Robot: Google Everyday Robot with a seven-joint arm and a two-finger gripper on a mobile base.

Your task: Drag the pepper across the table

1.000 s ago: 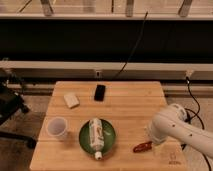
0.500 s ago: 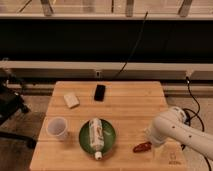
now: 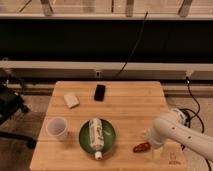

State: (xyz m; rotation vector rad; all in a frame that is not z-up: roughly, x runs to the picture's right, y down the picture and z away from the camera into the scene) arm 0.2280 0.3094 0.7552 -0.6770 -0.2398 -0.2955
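The pepper (image 3: 141,147) is small, glossy and red-brown. It lies on the light wood table (image 3: 130,107) near the front right corner. My white arm (image 3: 180,131) reaches in from the right over that corner. My gripper (image 3: 151,143) hangs at the arm's end, right beside the pepper's right tip, touching or nearly touching it. The arm hides most of the gripper.
A green plate (image 3: 85,137) with a white bottle (image 3: 96,135) lying on it sits at the front centre. A white cup (image 3: 57,128) stands at the front left. A pale sponge-like block (image 3: 71,100) and a black phone (image 3: 100,92) lie toward the back. A black chair (image 3: 10,105) stands left.
The arm has shifted slightly left and lower at the front right corner. The pepper has not moved.
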